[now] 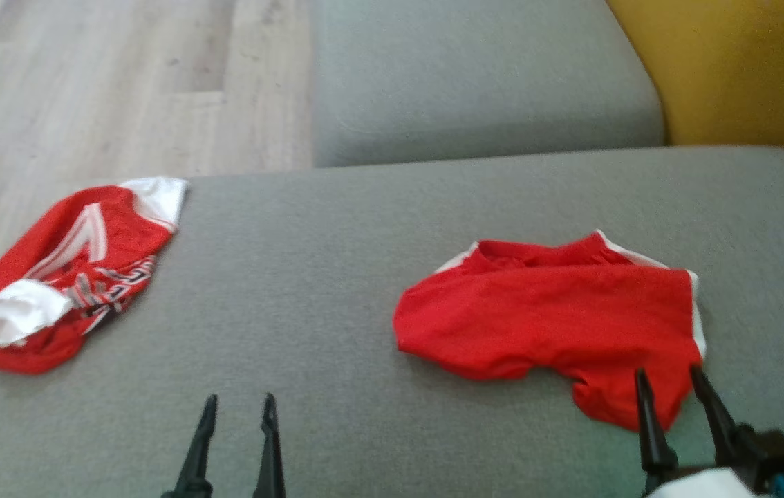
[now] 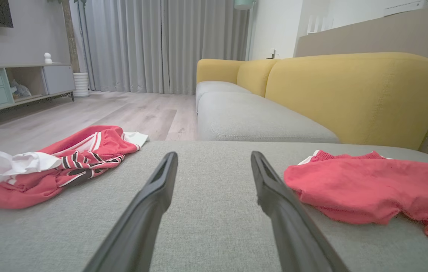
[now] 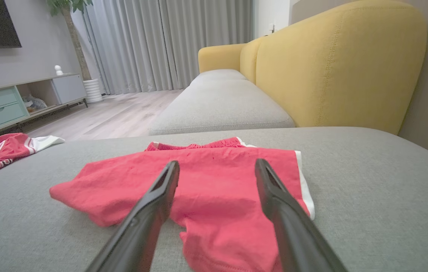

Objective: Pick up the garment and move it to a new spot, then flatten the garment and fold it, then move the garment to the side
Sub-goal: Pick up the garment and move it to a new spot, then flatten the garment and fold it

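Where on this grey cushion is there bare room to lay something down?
Widest bare patch: grey cushion between the crumpled red jersey and the red shorts, ahead of the left gripper. Another strip beyond the shorts. Crowded at the right gripper, over the shorts' near edge.

Jersey [image 1: 60, 277] lettering illegible; shorts [image 3: 214, 185] partly beyond right wrist view's bottom edge.
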